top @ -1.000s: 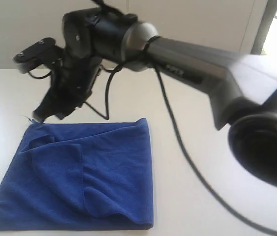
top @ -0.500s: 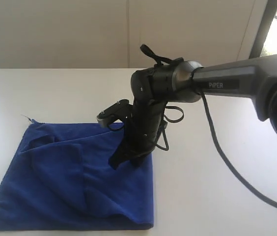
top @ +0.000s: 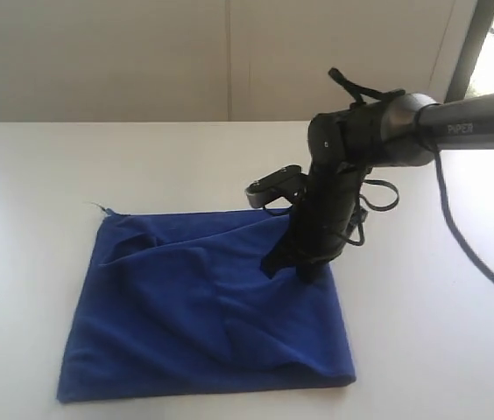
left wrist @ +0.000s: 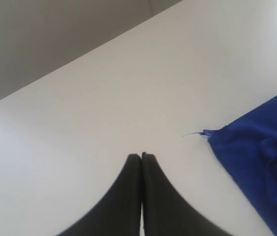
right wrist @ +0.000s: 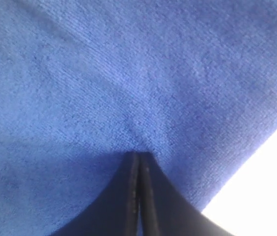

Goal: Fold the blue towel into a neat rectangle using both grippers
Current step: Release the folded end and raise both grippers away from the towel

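Arm (top: pixel 457 127) bent downward, right gripper (right wrist: pixel 137 154) clenched, tips pressing blue towel (top: pixel 186 324), left gripper (left wrist: pixel 141 156) clenched.

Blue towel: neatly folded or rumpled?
Rumpled. The blue towel lies on the table with creases and a loose overlapping flap across its middle, edges uneven; the right gripper, shut, has its tips on it.

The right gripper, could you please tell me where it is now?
In the exterior view, the right gripper is right of centre, tips down on the towel near its right edge.
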Robot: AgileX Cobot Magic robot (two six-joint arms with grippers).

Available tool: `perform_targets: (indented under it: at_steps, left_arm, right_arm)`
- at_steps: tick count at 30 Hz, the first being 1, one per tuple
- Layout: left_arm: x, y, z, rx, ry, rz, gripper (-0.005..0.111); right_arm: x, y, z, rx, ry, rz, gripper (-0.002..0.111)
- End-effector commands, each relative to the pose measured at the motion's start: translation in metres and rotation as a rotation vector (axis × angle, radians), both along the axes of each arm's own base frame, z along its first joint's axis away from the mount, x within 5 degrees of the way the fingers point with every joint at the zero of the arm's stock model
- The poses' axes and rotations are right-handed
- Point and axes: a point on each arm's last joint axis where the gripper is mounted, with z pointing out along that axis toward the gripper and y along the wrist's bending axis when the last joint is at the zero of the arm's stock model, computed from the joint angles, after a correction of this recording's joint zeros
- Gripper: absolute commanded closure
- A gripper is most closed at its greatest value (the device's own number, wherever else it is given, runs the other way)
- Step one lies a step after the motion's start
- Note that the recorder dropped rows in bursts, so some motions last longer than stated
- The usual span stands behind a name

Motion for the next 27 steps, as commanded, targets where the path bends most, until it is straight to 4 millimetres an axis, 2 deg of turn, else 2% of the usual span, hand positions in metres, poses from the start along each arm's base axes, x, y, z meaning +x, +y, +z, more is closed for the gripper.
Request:
perform_targets:
  at_steps: [1,5,8,11,15,19,22,24,27]
  left_arm:
    - [-0.003,0.000,-0.002,-0.014,0.026,-0.002,0.107]
    - [-0.002,-0.001,-0.005,-0.026,0.048,-0.008,0.107]
    - [0.004,-0.006,-0.013,-0.071,0.087,-0.047,0.107]
    - [0.010,-0.014,-0.025,-0.114,0.136,-0.145,0.107]
    - [0.015,-0.027,-0.034,-0.201,0.192,-0.275,0.107]
    - [0.012,-0.043,-0.024,-0.211,0.242,-0.393,0.107]
    - [0.010,-0.061,-0.007,-0.149,0.214,-0.425,0.107]
    - [0.007,-0.072,0.003,-0.073,0.225,-0.381,0.107]
    - [0.000,-0.085,0.008,0.090,0.288,-0.283,0.107]
  right_arm:
    - [-0.007,-0.044,-0.019,-0.123,0.096,-0.016,0.108]
    - [-0.010,-0.061,-0.012,-0.133,0.086,-0.041,0.108]
    - [-0.007,-0.064,-0.007,-0.123,0.046,-0.041,0.108]
    - [-0.004,-0.063,0.007,-0.101,-0.023,-0.046,0.108]
    - [-0.005,-0.061,0.051,-0.042,-0.168,-0.069,0.108]
    - [-0.014,-0.062,0.106,-0.002,-0.333,-0.076,0.108]
    - [-0.028,-0.064,0.145,0.026,-0.437,-0.088,0.108]
    - [-0.039,-0.066,0.167,0.046,-0.489,-0.100,0.108]
    - [-0.058,-0.067,0.196,0.084,-0.537,-0.115,0.108]
